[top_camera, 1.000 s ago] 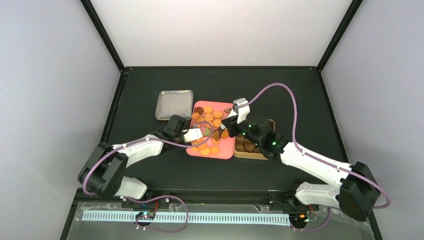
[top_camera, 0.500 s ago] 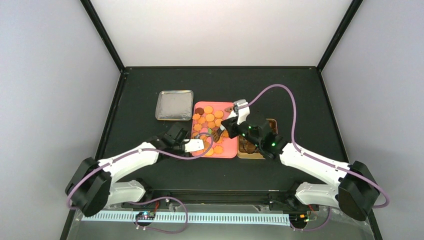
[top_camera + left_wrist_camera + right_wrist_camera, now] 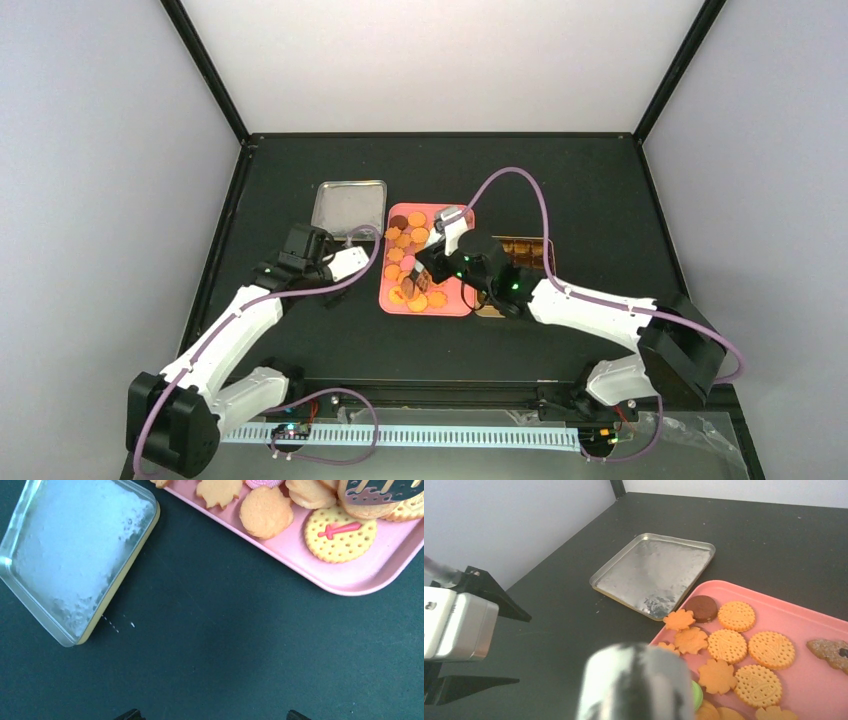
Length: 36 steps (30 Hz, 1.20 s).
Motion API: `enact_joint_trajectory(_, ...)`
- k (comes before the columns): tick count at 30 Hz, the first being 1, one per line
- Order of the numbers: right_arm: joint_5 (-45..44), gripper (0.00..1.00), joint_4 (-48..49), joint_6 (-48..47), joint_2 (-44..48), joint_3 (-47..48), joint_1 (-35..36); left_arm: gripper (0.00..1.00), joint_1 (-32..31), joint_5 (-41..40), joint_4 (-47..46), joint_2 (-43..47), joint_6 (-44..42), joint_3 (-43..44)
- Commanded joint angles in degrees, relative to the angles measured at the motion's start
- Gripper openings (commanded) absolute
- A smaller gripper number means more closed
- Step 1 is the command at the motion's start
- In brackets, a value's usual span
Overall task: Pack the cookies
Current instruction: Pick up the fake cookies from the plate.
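Guessing the cookies [image 3: 730, 645] on the pink tray [image 3: 310, 565] are light, stiff, prob crumbly, so I'd pinch edges gently. My left gripper [image 3: 213, 715] wide apart, empty; right gripper [image 3: 428, 268] can't tell tbh.

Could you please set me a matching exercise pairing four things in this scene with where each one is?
Things:
1. silver lid
2. pink tray
3. gold tin
4. left pincer

Places:
A. right of the tray
B. hovering over bare table
C. left of the tray
D. under the cookies

Pairs: 1-C, 2-D, 3-A, 4-B.
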State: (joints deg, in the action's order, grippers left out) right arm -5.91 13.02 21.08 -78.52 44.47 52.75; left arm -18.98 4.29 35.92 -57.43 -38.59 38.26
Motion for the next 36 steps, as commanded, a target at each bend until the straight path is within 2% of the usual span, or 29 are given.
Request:
enact_joint_trajectory(1,-3.9,0.32,3.9,-1.1,-0.4,2.0,1.4,0.76,1.9,2.7,3.3,0.8,-0.4,2.2)
enact_joint_trajectory(17,-9.4,0.33,3.6,-4.4,-5.4,2.9,7.5,0.76,3.2,3.3,2.0,1.6,1.1,2.8)
enact_joint_trajectory(31,-9.4,0.37,4.9,-4.0,-2.2,-0.2,8.5,0.76,3.7,4.1,2.2,1.8,2.0,2.8)
enact_joint_trajectory(36,-15.1,0.37,3.2,-6.5,-4.3,0.3,11.7,0.76,3.8,4.1,2.6,2.4,2.4,3.1)
